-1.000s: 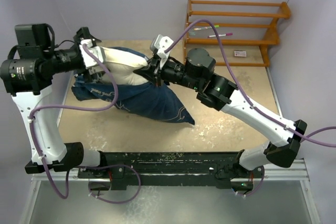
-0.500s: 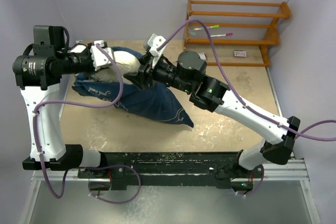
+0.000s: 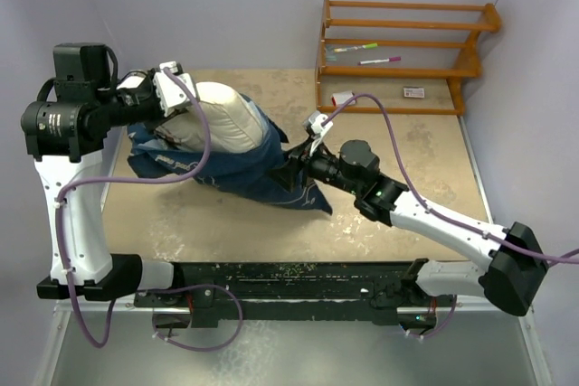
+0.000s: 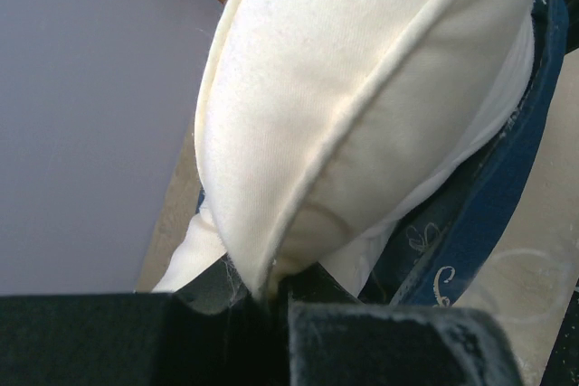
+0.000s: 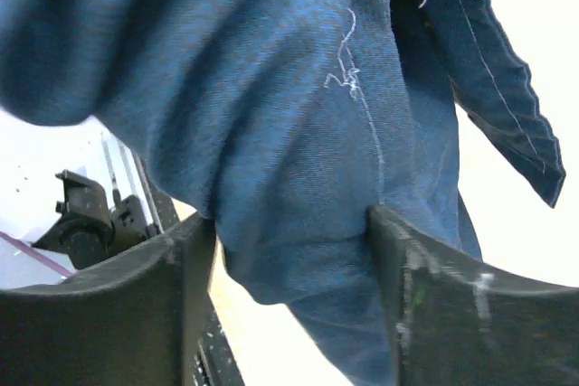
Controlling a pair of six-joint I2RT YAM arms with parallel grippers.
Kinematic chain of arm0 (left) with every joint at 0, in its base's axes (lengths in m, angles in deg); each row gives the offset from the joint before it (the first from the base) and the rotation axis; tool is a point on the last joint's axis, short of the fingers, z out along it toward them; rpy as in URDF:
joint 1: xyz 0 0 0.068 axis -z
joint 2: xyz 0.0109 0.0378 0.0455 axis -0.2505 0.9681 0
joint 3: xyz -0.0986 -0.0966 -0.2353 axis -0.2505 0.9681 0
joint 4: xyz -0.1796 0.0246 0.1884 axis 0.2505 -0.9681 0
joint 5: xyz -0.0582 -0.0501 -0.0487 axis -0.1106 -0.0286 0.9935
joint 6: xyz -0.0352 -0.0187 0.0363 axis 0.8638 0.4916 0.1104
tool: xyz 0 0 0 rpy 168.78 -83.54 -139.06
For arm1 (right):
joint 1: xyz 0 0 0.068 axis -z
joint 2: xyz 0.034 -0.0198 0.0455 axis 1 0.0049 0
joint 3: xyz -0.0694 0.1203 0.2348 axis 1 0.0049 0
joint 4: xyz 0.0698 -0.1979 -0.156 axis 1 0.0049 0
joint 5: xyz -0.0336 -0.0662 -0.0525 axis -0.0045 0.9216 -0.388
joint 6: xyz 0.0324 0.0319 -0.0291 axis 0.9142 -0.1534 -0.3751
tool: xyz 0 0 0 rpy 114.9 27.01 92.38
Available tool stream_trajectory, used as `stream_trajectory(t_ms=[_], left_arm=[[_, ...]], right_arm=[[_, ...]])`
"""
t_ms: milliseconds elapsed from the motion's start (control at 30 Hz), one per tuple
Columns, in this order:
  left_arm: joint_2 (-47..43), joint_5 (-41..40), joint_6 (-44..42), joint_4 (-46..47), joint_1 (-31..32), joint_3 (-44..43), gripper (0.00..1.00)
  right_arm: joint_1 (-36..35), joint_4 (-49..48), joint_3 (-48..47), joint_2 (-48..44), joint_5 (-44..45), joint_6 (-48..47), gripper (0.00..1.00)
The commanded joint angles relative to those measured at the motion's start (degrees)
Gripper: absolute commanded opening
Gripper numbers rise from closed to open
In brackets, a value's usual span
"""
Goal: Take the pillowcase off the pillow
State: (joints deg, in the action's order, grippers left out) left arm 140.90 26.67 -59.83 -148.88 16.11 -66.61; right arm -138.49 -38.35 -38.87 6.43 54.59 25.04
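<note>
At the far-left of the worktop [image 3: 380,223] my left hand [image 4: 271,291] has just clamped the pillow [image 3: 217,119] seam; right hand [image 5: 289,241] let go up there, dropped to the pillowcase [image 3: 262,178] closed end (jaws apart, cloth between, not pinched). Pillow half out, ready to pull apart

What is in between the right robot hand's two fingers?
A fold of the pillowcase sits between the right gripper fingers, which stand apart around it. The right wrist view shows this.
</note>
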Motion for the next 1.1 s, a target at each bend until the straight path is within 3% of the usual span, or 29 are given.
stream_trajectory(t_ms=[0,133,300,567,600,633,700,800,933,1067], left_arm=[[-1.7,0.8,1.9,4.8,0.0,-2.4,0.0],[-1.3,0.1,3.5,4.9,0.0,-5.1,0.0],[-1.6,-2.7,7.8,10.0,0.0,-6.8,0.0],[-2.6,-11.3,17.6,25.4,0.0,-8.5,0.0],[-2.5,-12.5,17.9,26.3,0.0,-9.1,0.0],[-2.4,-13.4,18.0,26.9,0.0,-9.6,0.0],[-2.3,-13.8,17.6,26.7,0.0,-10.5,0.0],[-2.3,-12.7,17.1,25.7,0.0,-10.9,0.0],[-2.5,-11.8,16.7,24.8,0.0,-11.3,0.0],[-2.6,-11.1,16.2,24.0,0.0,-11.7,0.0]], right_arm=[[-0.3,-6.3,1.4,2.0,-2.6,1.6,0.57],[-0.3,-5.0,2.1,5.4,0.9,1.3,0.28],[-0.3,-7.7,6.5,8.8,5.8,3.9,0.02],[-0.3,-13.4,15.5,15.3,10.4,7.0,0.0],[-0.3,-13.9,16.4,15.9,10.7,7.2,0.0],[-0.3,-14.5,17.3,16.4,10.8,7.4,0.09],[-0.3,-15.9,18.5,17.1,10.7,7.8,0.36],[-0.4,-19.5,19.6,17.0,11.2,7.3,0.5],[-0.4,-20.5,19.9,16.7,10.7,6.5,0.59],[-0.4,-18.5,18.5,17.1,11.7,5.0,0.59]])
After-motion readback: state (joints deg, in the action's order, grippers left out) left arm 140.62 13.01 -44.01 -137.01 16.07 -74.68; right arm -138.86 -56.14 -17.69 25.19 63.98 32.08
